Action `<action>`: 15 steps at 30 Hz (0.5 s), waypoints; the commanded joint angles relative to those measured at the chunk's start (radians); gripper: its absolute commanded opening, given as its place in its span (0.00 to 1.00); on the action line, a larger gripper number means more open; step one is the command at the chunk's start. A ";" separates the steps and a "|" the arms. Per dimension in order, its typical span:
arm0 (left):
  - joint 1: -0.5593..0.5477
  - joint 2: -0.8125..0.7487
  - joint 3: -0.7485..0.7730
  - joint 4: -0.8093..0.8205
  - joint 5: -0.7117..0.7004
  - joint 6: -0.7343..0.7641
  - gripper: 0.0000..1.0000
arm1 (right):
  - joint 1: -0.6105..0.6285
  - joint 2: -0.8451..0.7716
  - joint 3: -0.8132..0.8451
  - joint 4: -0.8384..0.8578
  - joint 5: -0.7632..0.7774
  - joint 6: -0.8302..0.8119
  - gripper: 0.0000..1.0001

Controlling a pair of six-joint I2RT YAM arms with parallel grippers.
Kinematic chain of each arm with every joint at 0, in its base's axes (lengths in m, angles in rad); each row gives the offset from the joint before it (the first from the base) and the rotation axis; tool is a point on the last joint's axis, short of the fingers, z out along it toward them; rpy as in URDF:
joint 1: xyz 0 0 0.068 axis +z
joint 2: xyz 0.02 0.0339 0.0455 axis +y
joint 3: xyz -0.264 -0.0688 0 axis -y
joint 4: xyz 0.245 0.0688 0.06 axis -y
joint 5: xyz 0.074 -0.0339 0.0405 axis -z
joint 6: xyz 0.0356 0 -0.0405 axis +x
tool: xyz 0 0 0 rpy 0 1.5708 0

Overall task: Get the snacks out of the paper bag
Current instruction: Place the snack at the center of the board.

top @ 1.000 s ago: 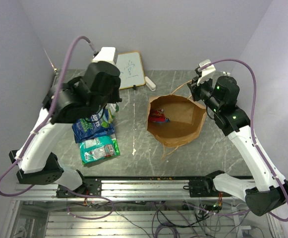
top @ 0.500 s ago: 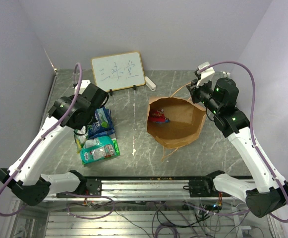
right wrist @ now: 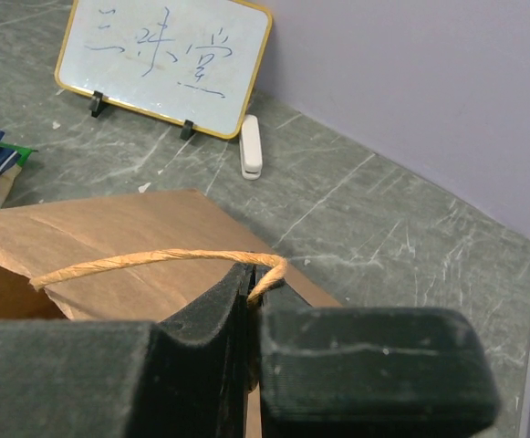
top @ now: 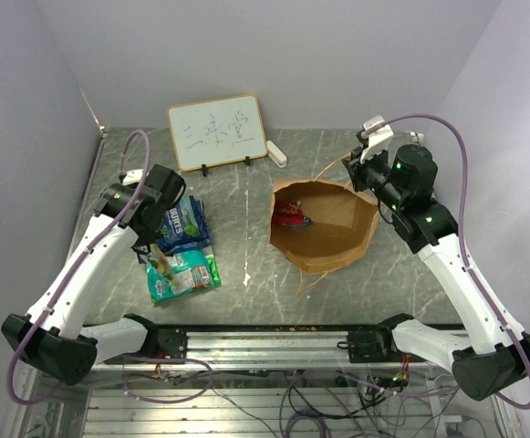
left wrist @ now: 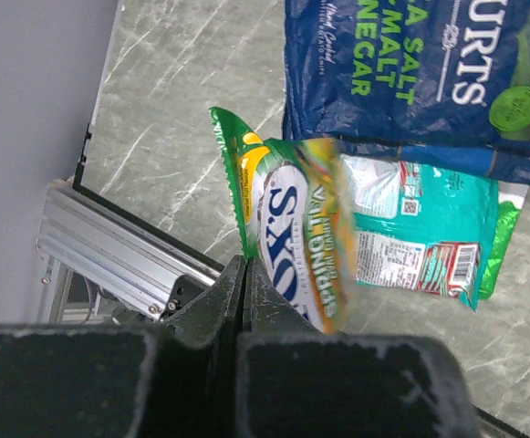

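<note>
The brown paper bag [top: 328, 228] lies open in the middle right, with a red-pink snack packet [top: 292, 215] inside. My right gripper [top: 360, 169] is shut on the bag's twisted paper handle [right wrist: 155, 260] and holds the far edge of the bag [right wrist: 109, 228] up. My left gripper [top: 150, 248] is shut on the edge of a green and orange snack packet [left wrist: 292, 237], well above the table at the left. A blue packet [top: 184, 226] and a teal-green packet [top: 187, 274] lie on the table beside it; both show in the left wrist view, blue [left wrist: 410, 73] and teal [left wrist: 420, 237].
A white framed board with writing [top: 217, 130] stands at the back, with a small white block [top: 276, 155] to its right. The table's left edge and an aluminium rail [left wrist: 109, 246] lie close to my left gripper. The purple wall [right wrist: 410, 82] is behind.
My left arm has swung down and toward the near left with the green packet, uncovering the board. My right gripper has stayed on the bag handle.
</note>
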 commanded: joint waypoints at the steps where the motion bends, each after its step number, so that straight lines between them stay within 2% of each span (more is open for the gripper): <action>1: 0.061 -0.014 0.000 0.019 -0.006 0.036 0.07 | 0.004 -0.019 -0.009 0.017 -0.013 0.009 0.02; 4: 0.067 0.011 0.001 0.040 0.013 0.058 0.07 | 0.004 -0.019 -0.005 0.014 -0.012 0.008 0.02; 9: 0.066 0.006 -0.060 0.182 0.106 0.167 0.07 | 0.004 -0.028 -0.011 0.008 -0.003 0.003 0.02; 15: 0.067 0.022 -0.135 0.246 0.196 0.196 0.07 | 0.004 -0.036 -0.018 0.007 -0.002 0.011 0.03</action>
